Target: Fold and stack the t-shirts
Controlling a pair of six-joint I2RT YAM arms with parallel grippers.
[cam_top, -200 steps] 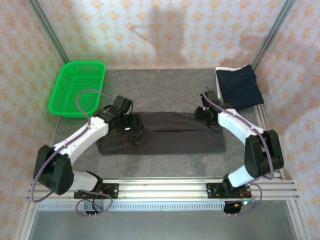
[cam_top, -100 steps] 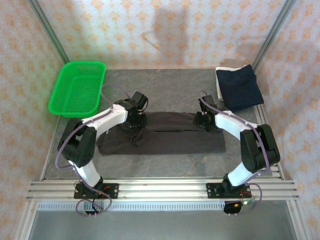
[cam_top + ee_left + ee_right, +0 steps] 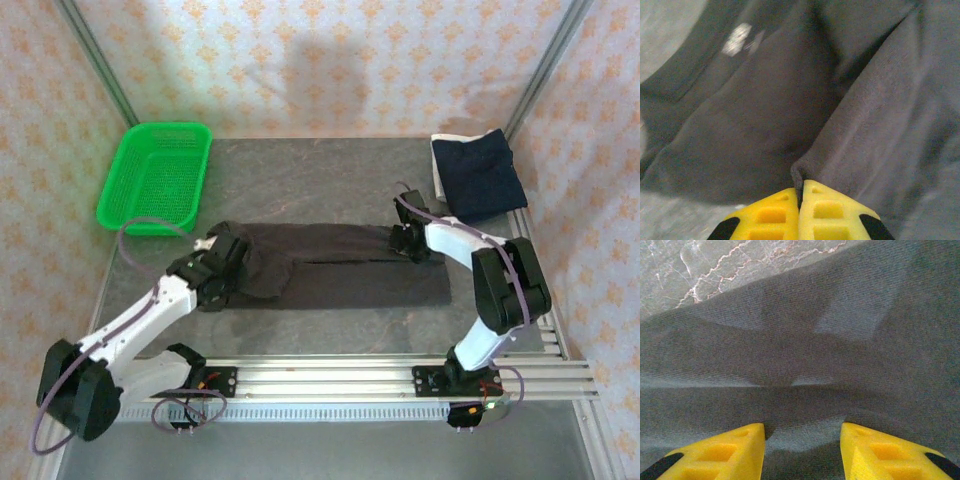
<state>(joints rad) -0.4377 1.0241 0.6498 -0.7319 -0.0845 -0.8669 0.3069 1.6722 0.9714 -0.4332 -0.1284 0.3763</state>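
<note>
A dark charcoal-brown t-shirt lies stretched left to right across the middle of the table. My left gripper sits at its left end. In the left wrist view the yellow fingers are shut on a pinched ridge of this dark cloth. My right gripper rests on the shirt's far right edge. There its fingertips stand apart, open, with flat dark cloth between them. A folded navy t-shirt lies at the back right, on a white one showing as a thin edge.
A green mesh basket stands at the back left. The grey marble tabletop is bare behind the dark shirt. An aluminium rail runs along the near edge, and papered walls close the back and sides.
My left gripper has shut on the dark shirt and moved left and nearer, drawing the bunched left end out. The right gripper has hardly moved.
</note>
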